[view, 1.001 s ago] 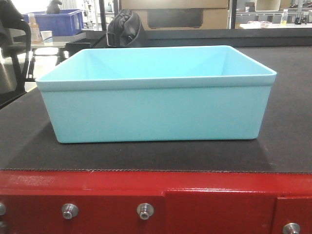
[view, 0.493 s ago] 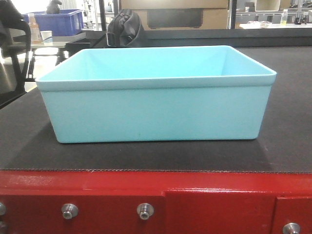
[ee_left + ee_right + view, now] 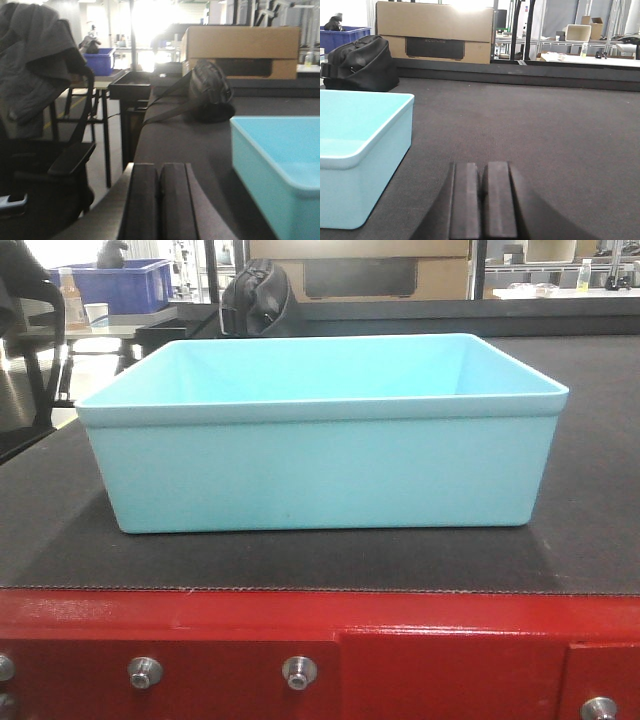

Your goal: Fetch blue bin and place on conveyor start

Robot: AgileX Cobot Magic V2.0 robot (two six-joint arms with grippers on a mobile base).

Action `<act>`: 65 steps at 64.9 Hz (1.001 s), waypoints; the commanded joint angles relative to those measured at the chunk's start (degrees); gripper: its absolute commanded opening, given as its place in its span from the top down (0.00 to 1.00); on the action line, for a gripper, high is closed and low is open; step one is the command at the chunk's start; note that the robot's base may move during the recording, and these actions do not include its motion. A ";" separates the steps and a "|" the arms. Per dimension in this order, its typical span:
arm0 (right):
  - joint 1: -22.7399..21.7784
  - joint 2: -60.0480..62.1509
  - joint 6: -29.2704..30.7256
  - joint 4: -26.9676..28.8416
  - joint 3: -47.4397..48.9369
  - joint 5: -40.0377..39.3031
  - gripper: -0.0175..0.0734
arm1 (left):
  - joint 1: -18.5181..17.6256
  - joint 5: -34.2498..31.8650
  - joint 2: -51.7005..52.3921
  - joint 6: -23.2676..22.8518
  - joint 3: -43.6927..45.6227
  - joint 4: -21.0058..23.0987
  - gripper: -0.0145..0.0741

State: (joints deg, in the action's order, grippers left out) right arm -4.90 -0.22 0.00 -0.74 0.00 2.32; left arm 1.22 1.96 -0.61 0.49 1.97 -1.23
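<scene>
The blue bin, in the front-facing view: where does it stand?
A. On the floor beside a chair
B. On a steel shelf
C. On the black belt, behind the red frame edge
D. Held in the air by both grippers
C: the blue bin rests flat on the black belt, behind the red frame edge, and no gripper touches it.

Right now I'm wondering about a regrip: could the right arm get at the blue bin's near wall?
Probably yes. The right gripper, pads shut, sits low over the belt beside the blue bin, nothing between them, though it must open first.
</scene>
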 commanded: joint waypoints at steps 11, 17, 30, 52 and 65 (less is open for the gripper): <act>-0.19 0.22 0.36 0.13 0.00 -1.13 0.99 | 3.00 -0.93 0.61 0.46 -1.97 0.33 0.96; -0.19 0.22 0.36 0.13 0.00 -1.13 0.99 | 1.40 -1.02 0.61 0.46 -1.97 -0.13 0.96; -0.19 0.22 0.36 0.13 0.00 -1.13 0.99 | 0.14 -1.23 0.61 0.36 -1.97 -0.54 0.96; -0.19 0.22 0.36 0.13 0.00 -1.13 0.99 | 0.14 -1.23 0.61 0.36 -1.97 -0.54 0.96; -0.19 0.22 0.36 0.13 0.00 -1.13 0.99 | 0.14 -1.23 0.61 0.36 -1.97 -0.54 0.96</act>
State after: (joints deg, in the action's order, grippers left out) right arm -4.90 -0.22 0.00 -0.74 -0.02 2.32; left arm 1.74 1.59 -0.25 0.64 -0.08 -1.67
